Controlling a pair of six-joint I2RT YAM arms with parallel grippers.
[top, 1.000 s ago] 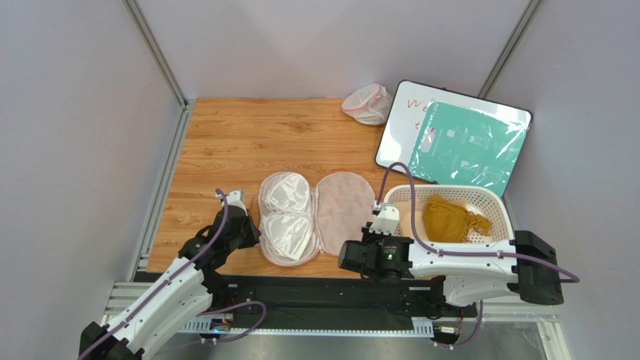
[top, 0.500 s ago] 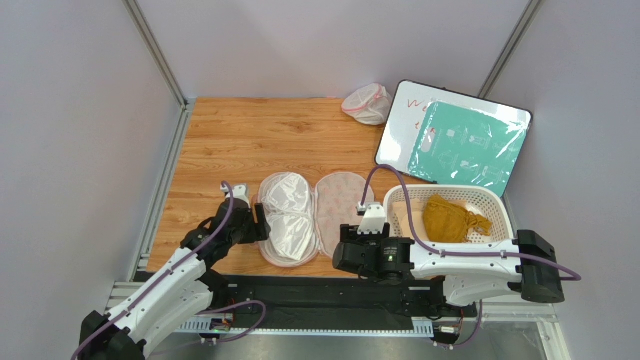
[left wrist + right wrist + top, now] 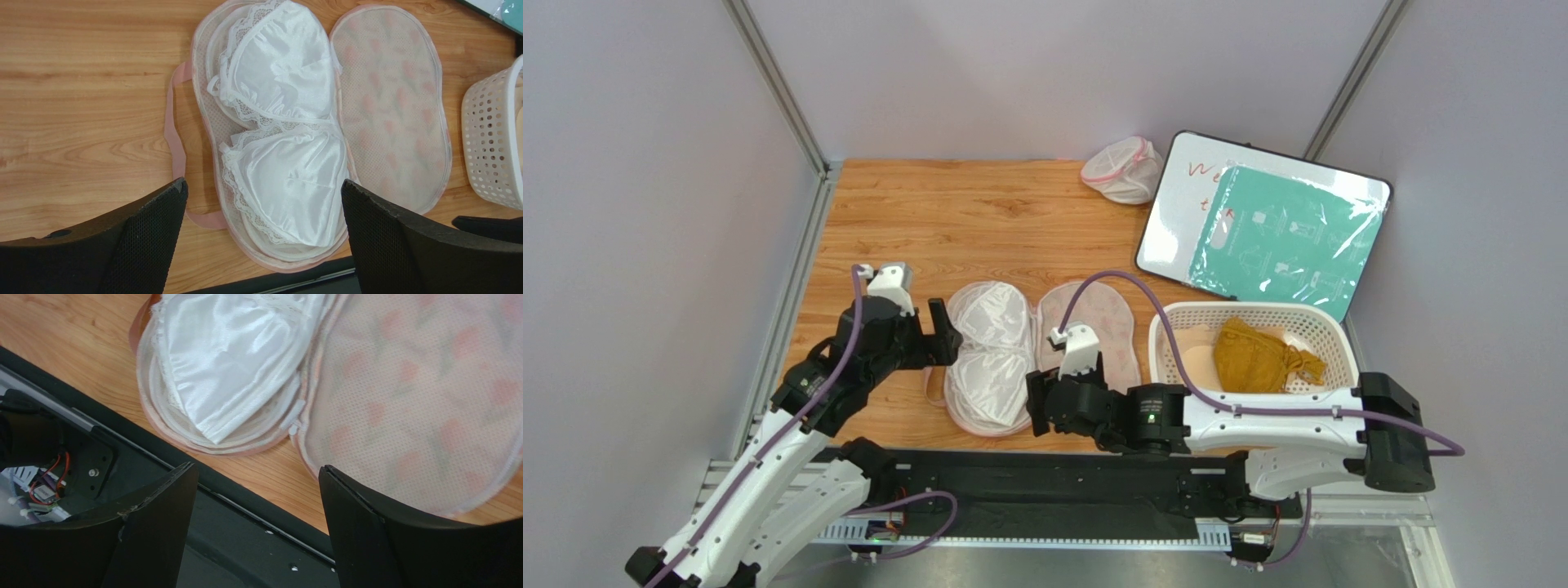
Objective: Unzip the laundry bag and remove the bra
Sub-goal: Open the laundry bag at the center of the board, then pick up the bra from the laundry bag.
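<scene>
The laundry bag (image 3: 1090, 331) lies spread open in two halves on the wooden table. Its printed cream flap (image 3: 390, 122) is folded out to the right. The white satin bra (image 3: 992, 349) rests in the left half, both lace-edged cups (image 3: 282, 122) showing. A pink strap loop (image 3: 175, 135) sticks out on the left. My left gripper (image 3: 940, 337) hovers open at the bag's left side, nothing between its fingers (image 3: 153, 233). My right gripper (image 3: 1044, 398) is open over the bag's front edge, empty, with the bra (image 3: 227, 361) and flap (image 3: 417, 398) ahead of it.
A white perforated basket (image 3: 1333, 325) with a mustard cloth (image 3: 1259, 358) stands right of the bag. A whiteboard with a teal sheet (image 3: 1271, 227) lies behind it. A small white mesh pouch (image 3: 1122, 169) sits at the back. The black rail (image 3: 245, 527) borders the table's near edge.
Both grippers have gone from shut to open. The left arm has risen and stayed by the bag's left edge. The right gripper has swung left, from beside the basket to the bag's front.
</scene>
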